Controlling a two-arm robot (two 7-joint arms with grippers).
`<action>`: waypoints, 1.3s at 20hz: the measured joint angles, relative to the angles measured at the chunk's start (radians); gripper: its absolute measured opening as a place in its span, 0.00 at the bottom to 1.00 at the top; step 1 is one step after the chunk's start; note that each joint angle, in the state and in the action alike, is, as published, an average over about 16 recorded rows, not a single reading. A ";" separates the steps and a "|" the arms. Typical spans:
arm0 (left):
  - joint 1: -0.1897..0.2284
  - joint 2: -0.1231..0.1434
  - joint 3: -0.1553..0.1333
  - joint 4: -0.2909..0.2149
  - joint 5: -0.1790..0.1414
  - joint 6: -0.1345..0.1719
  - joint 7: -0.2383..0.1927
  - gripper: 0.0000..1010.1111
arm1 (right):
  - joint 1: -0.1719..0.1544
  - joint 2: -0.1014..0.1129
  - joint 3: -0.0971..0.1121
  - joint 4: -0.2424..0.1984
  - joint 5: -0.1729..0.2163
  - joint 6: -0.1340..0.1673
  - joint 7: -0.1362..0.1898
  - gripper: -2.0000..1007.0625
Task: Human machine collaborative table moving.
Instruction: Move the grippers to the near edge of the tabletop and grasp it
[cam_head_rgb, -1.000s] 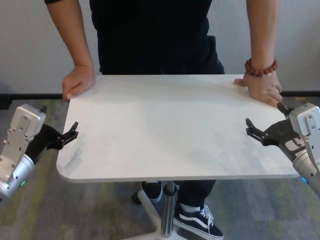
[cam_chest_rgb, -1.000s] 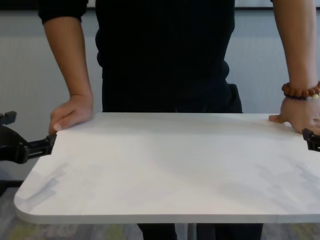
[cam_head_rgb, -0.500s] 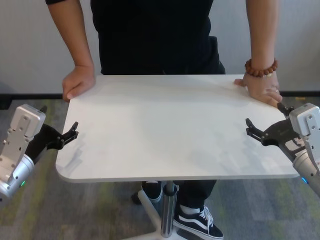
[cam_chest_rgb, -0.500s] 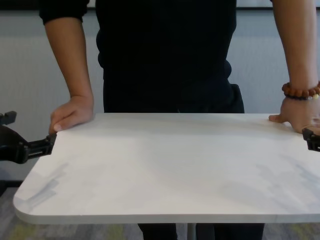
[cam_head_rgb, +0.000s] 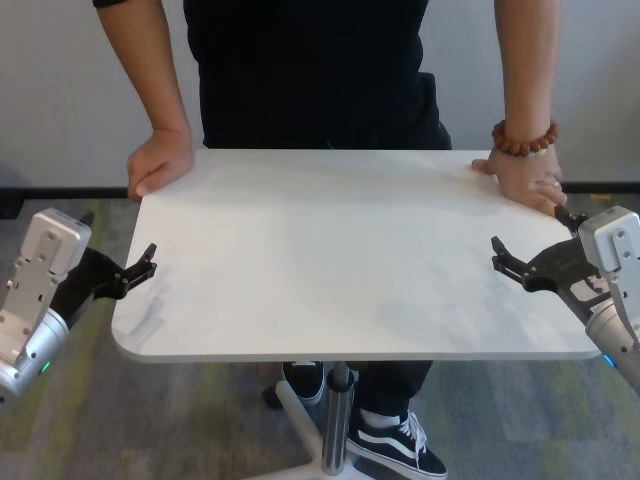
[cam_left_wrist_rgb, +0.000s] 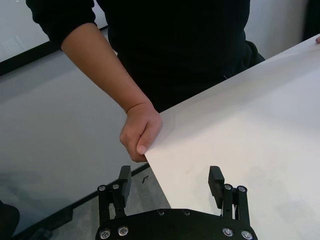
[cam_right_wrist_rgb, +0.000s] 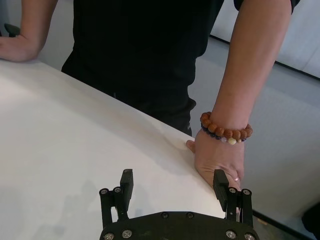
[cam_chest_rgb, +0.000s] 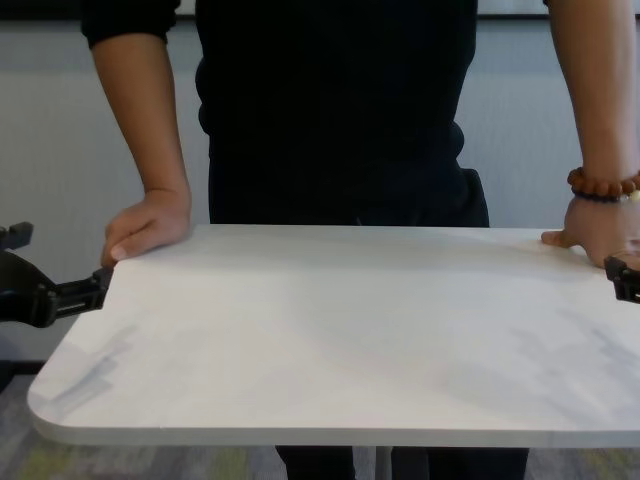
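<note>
the bench (cam_head_rgb: 340, 250), a white top on one metal pole leg (cam_head_rgb: 338, 420), stands between the robot and the human (cam_head_rgb: 310, 70), who holds its two far corners, one hand (cam_head_rgb: 158, 162) on the far left corner and the braceleted hand (cam_head_rgb: 525, 180) on the far right.

the main risk, as i judge it, is a lopsided pull: if the human moves before both arms have a real hold, the top could twist on its single leg and slide out from between the fingers, or knock them. on the right edge the human's fingers lie just beside the robot's, so a pinch is possible there.

the left end effector (cam_left_wrist_rgb: 170, 182) is at the left edge, fingers spread wide, one above the top and one off its edge, straddling the edge and clamping nothing. the right end effector (cam_right_wrist_rgb: 172, 187) at the right edge is likewise spread, straddling the edge close to the braceleted hand; i cannot tell if it touches the surface.
</note>
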 joint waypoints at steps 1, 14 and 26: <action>0.000 0.000 0.000 0.000 0.000 0.000 0.000 0.99 | 0.000 0.000 0.000 0.000 0.000 0.000 0.000 0.99; 0.000 0.000 0.000 0.000 0.000 0.000 0.000 0.99 | 0.000 0.000 0.000 0.000 0.000 0.000 0.000 0.99; 0.073 0.062 -0.013 -0.090 0.083 -0.020 0.043 0.99 | -0.074 0.027 0.003 -0.099 -0.063 0.055 -0.061 0.99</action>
